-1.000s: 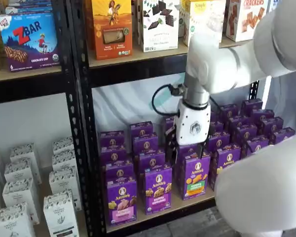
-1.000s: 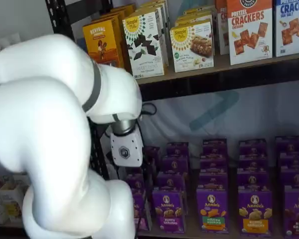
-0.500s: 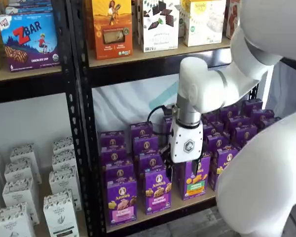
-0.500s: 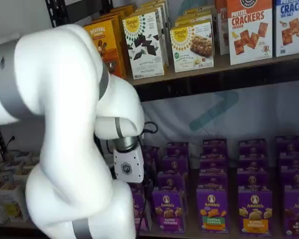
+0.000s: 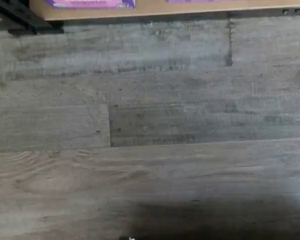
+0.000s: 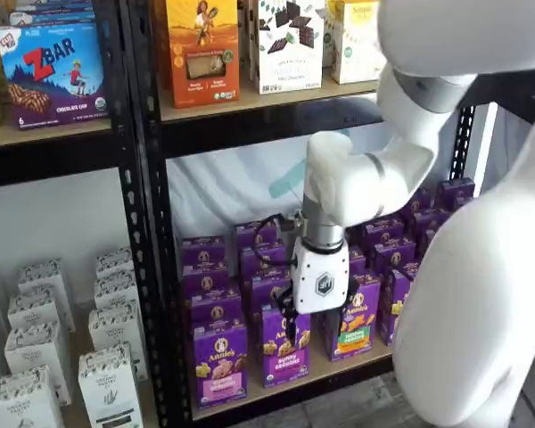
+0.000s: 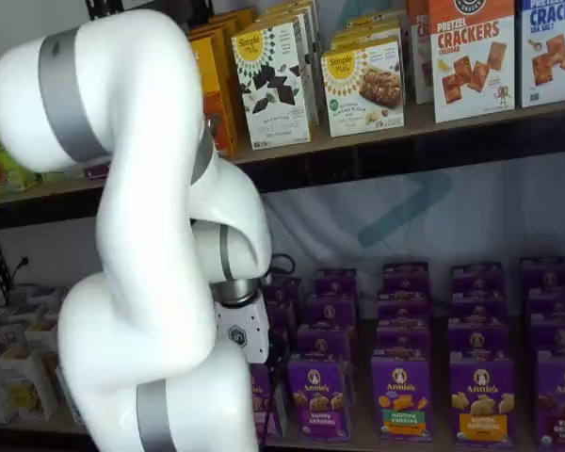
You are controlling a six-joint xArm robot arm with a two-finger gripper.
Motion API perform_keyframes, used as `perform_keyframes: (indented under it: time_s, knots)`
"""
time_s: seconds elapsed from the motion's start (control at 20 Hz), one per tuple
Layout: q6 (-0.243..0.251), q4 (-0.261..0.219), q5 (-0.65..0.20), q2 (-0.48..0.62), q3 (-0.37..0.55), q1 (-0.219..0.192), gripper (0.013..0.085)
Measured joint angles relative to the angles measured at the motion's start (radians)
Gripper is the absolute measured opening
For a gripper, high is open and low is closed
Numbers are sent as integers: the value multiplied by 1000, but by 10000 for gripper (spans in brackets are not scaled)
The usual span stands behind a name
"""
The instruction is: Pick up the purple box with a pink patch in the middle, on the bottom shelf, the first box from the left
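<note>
The purple box (image 6: 219,363) stands upright at the front of the bottom shelf (image 6: 285,385), low and left of centre in a shelf view, hard against the black upright (image 6: 152,267) and set apart from a like purple carton (image 6: 283,343) on its right. It is a thin paperboard snack carton: judged light, stiff along its edges but easily dented on the broad faces, with a printed skin that may slip a little. The gripper (image 6: 314,323) hangs just right of it, over the neighbouring carton; its white body shows but only a dark finger edge beneath, so the pictures alone do not show the gap, though the fingers appear to stand at their widest (nothing is held between them). The best hold is probably across the two narrow side walls near the top, where the folded flaps stiffen the box; the squeeze should stay mild. The tight fit beside the upright leaves little room for a finger there. The wrist view shows mostly grey plank floor (image 5: 150,140) and the shelf's front lip.
</note>
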Motion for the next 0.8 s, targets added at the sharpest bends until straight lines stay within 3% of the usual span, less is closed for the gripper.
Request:
perform_keyframes:
  time_s: [0.15,0.3,0.5,0.65,0.8]
  knots:
    - [24,-7,-44,72,-25,22,850]
    - [3,37,-82,136,-51,42,850]
    - [10,49,-137,211,-84,63,850]
    - [-17,86,-167,254,-107,73,850]
    - [-3,73,-179,296,-138,76,850]
